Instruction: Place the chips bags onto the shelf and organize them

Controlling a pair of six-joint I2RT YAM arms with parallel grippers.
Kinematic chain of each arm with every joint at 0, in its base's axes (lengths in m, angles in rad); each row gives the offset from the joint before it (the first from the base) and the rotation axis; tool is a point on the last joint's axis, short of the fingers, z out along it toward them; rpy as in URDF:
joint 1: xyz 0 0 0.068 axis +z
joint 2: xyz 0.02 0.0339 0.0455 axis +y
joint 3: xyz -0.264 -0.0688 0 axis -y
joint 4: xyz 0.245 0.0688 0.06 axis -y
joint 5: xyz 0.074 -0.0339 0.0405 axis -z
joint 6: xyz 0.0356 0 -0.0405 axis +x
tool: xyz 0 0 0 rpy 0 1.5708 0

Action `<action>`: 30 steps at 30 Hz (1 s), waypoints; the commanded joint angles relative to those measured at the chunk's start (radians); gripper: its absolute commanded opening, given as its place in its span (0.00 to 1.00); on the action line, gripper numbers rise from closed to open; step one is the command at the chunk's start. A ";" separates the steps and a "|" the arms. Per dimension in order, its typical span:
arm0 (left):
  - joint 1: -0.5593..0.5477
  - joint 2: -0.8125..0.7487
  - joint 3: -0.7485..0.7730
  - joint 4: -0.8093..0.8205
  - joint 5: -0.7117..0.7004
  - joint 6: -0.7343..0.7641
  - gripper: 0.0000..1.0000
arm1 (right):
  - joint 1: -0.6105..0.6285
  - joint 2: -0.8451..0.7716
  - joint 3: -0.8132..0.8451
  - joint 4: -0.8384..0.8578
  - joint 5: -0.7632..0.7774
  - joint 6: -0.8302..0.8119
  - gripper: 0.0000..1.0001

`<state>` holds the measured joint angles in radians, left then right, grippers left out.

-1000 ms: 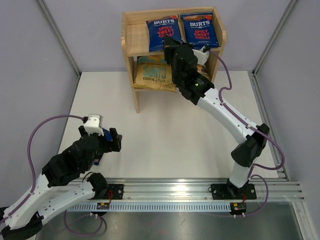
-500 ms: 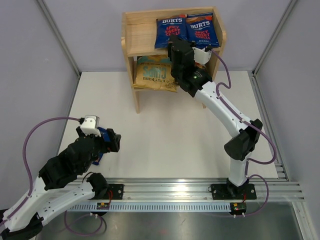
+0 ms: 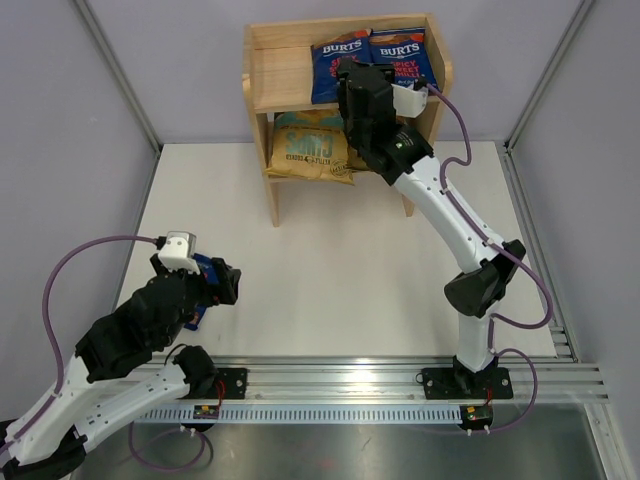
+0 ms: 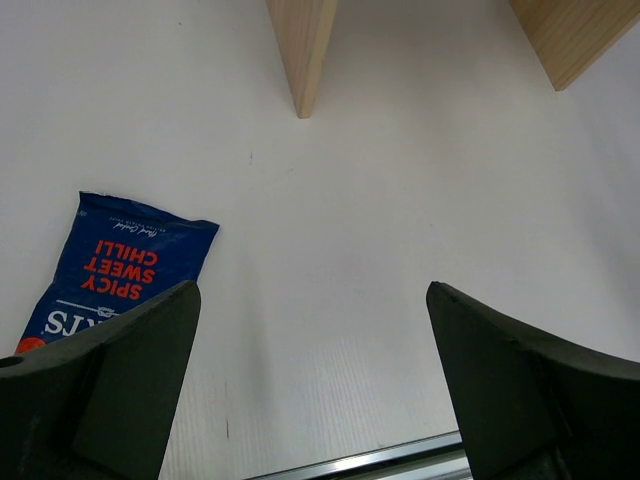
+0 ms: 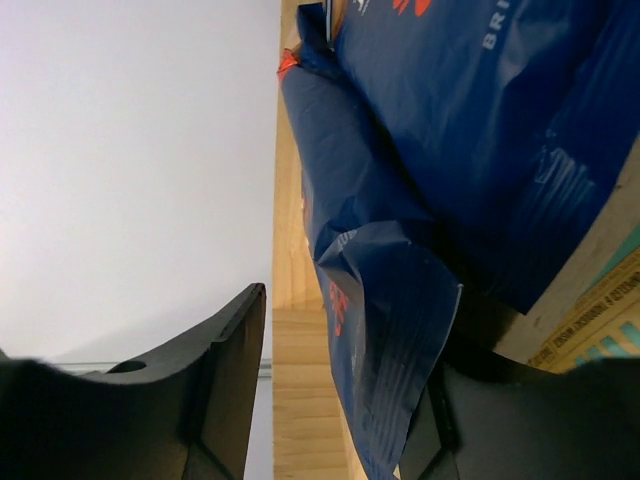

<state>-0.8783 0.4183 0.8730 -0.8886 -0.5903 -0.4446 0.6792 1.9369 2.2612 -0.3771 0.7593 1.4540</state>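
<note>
R claw (image 5: pixel 340 380) pushed Burts bag (image 3: pixel 333 62) right, up against the other bag, top shelf (image 3: pixel 275 75).

Two blue bags (image 3: pixel 372 62) lean on the shelf's (image 3: pixel 276 78) top tier.

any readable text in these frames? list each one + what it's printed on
"BURTS": left dark-blue bag on the shelf's top tier; rest hidden by the right arm.
"BURTS": right dark-blue bag beside it; "SPICY SWEET CHILLI" below, left edge hidden.
"SPICY SWEET CHILLI": dark-blue bag lying on the table, upside down in the left wrist view.
Tan-and-teal bag, lower tier: lettering too blurred.
</note>
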 commanded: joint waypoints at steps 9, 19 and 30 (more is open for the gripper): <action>0.004 0.004 -0.009 0.046 0.003 0.007 0.99 | -0.007 0.017 0.240 -0.339 -0.067 -0.060 0.60; 0.004 0.005 -0.009 0.045 -0.002 0.003 0.99 | -0.010 -0.048 0.123 -0.312 -0.146 -0.012 0.32; 0.004 -0.001 -0.009 0.043 -0.005 0.003 0.99 | -0.038 -0.053 0.119 -0.276 -0.110 0.017 0.12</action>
<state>-0.8776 0.4187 0.8726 -0.8883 -0.5903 -0.4450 0.6659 1.9144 2.3356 -0.6735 0.6159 1.4506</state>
